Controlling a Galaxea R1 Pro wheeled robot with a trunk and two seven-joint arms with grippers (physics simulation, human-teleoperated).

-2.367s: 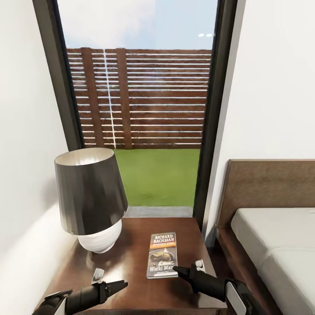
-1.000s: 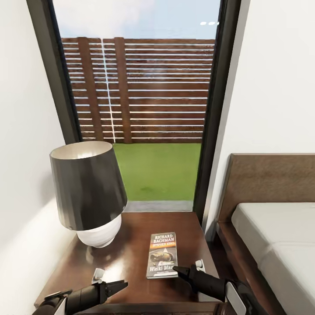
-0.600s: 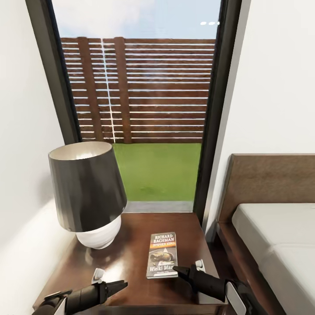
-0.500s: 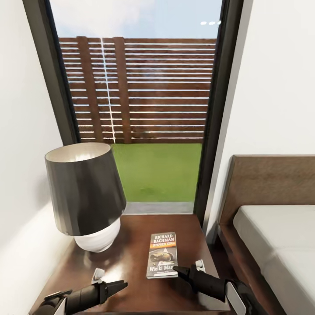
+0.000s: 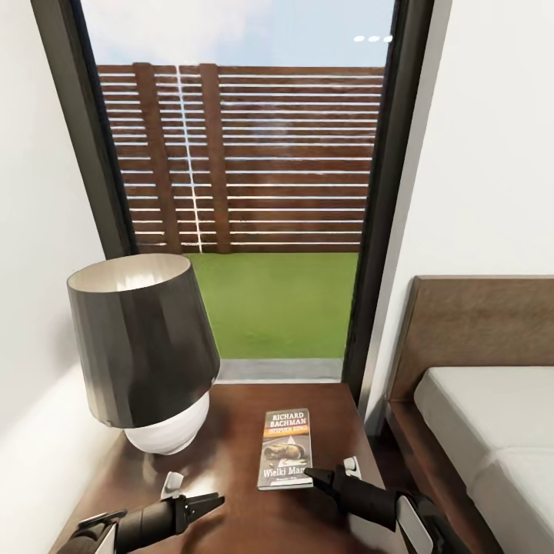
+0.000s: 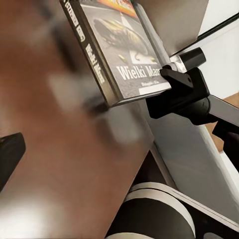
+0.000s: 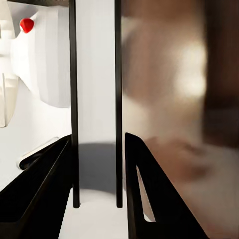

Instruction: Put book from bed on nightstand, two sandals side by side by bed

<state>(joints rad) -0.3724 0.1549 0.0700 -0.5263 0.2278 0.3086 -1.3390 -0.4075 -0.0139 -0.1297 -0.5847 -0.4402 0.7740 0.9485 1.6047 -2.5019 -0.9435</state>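
One book (image 5: 286,448) concerns me here, and I see it pinched between the right gripper (image 5: 314,476)'s jaws at its near edge; in the right wrist view it stands edge-on between them. It hangs over the nightstand (image 5: 231,462), right of the lamp (image 5: 142,354). Its dark cover carries an orange band and white "RICHARD BACHMAN". My left gripper (image 5: 208,504) sits near the lamp, jaws wide open.

The head camera looks down over the nightstand (image 5: 231,454) toward the window (image 5: 246,192). Both wrist cameras sit very close to the book (image 5: 286,448).
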